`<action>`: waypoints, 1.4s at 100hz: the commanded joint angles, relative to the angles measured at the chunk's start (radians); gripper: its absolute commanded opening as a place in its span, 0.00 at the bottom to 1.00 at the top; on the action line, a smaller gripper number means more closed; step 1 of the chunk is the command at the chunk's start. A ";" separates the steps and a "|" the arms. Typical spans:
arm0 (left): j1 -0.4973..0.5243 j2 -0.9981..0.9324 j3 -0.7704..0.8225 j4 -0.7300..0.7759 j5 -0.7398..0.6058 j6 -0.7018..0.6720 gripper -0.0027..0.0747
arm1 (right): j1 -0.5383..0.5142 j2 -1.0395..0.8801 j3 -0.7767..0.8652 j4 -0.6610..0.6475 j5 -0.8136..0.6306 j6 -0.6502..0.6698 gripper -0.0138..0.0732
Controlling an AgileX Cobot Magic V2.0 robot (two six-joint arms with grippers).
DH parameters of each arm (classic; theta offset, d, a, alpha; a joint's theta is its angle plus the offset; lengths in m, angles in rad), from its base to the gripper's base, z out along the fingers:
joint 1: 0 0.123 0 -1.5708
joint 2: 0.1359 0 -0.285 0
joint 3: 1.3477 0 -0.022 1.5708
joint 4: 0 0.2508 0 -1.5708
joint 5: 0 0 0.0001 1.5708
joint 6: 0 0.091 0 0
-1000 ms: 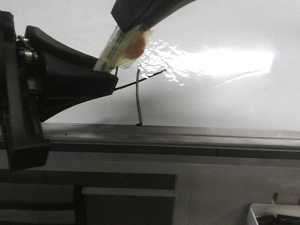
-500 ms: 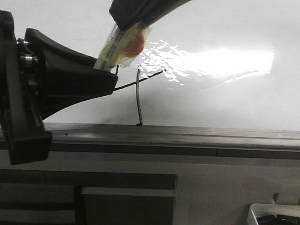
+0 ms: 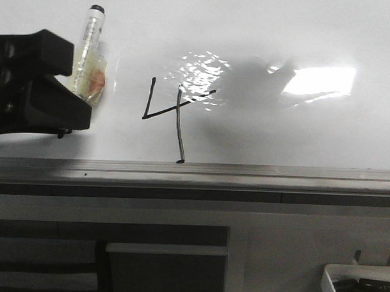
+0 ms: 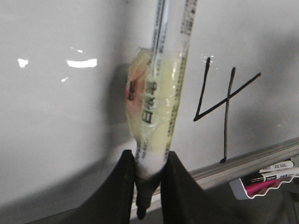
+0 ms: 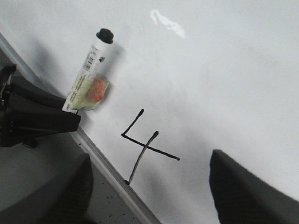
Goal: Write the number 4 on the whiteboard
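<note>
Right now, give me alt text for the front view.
A black hand-drawn number 4 sits on the whiteboard above its grey edge rail. The left gripper holds a taped marker upright, left of it.
</note>
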 commanded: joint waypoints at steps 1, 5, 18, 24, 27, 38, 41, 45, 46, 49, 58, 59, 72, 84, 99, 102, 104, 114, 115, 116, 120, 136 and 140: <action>0.007 -0.010 -0.086 -0.037 0.060 -0.013 0.01 | -0.011 -0.032 -0.033 -0.001 -0.046 -0.007 0.68; 0.011 0.000 -0.100 -0.037 0.084 -0.013 0.01 | -0.011 -0.032 -0.033 -0.001 -0.044 -0.007 0.68; 0.011 0.029 -0.108 -0.091 0.093 -0.013 0.01 | -0.011 -0.032 -0.033 -0.001 -0.044 -0.007 0.68; 0.011 0.044 -0.108 -0.101 0.093 -0.013 0.01 | -0.011 -0.032 -0.033 -0.001 -0.044 -0.007 0.68; 0.011 0.050 -0.108 -0.116 0.093 -0.013 0.01 | -0.011 -0.032 -0.033 -0.001 -0.044 -0.007 0.68; 0.011 0.082 -0.108 -0.123 0.091 -0.013 0.01 | -0.011 -0.032 -0.033 -0.001 -0.042 -0.007 0.68; 0.011 0.087 -0.108 -0.123 0.089 -0.013 0.01 | -0.011 -0.032 -0.033 -0.001 -0.042 -0.007 0.68; 0.011 0.096 -0.108 -0.134 0.086 -0.013 0.01 | -0.011 -0.032 -0.033 -0.001 -0.040 -0.007 0.68; 0.011 0.097 -0.108 -0.140 0.084 -0.013 0.01 | -0.011 -0.032 -0.033 -0.001 -0.040 -0.007 0.68; 0.011 0.098 -0.108 -0.142 0.079 -0.013 0.01 | -0.011 -0.032 -0.033 -0.001 -0.040 -0.007 0.68; 0.011 0.098 -0.108 -0.142 0.055 -0.013 0.01 | -0.011 -0.032 -0.033 -0.001 -0.036 -0.007 0.68; 0.011 0.098 -0.108 -0.142 0.055 -0.013 0.02 | -0.011 -0.032 -0.033 -0.001 -0.036 -0.007 0.68; 0.011 0.098 -0.108 -0.142 0.030 -0.013 0.19 | -0.011 -0.032 -0.033 -0.001 -0.029 -0.007 0.68; 0.011 0.098 -0.108 -0.153 0.034 -0.013 0.44 | -0.011 -0.032 -0.033 -0.001 -0.017 -0.007 0.68; 0.011 0.085 -0.108 -0.153 0.043 -0.013 0.54 | -0.011 -0.032 -0.033 -0.001 -0.016 -0.007 0.68; 0.011 0.078 -0.108 -0.153 0.046 -0.011 0.54 | -0.011 -0.032 -0.033 -0.001 -0.016 -0.007 0.68; 0.011 0.074 -0.108 -0.153 0.051 -0.011 0.54 | -0.011 -0.032 -0.033 -0.001 -0.016 -0.007 0.68; 0.011 0.039 -0.108 -0.130 0.071 -0.005 0.54 | -0.011 -0.032 -0.033 -0.001 -0.015 -0.007 0.68; 0.011 0.034 -0.108 -0.129 0.074 -0.005 0.54 | -0.011 -0.032 -0.033 -0.001 -0.013 -0.007 0.68; 0.011 0.031 -0.106 -0.125 0.074 -0.005 0.54 | -0.011 -0.032 -0.033 -0.001 -0.013 -0.007 0.68; 0.011 0.015 -0.104 -0.118 0.078 -0.005 0.54 | -0.011 -0.032 -0.033 -0.001 -0.013 -0.007 0.68; 0.011 -0.053 -0.104 -0.093 0.152 -0.005 0.54 | -0.011 -0.032 -0.033 -0.001 -0.008 -0.007 0.68; 0.011 -0.075 -0.104 -0.079 0.174 -0.005 0.54 | -0.011 -0.033 -0.033 -0.001 -0.006 -0.007 0.68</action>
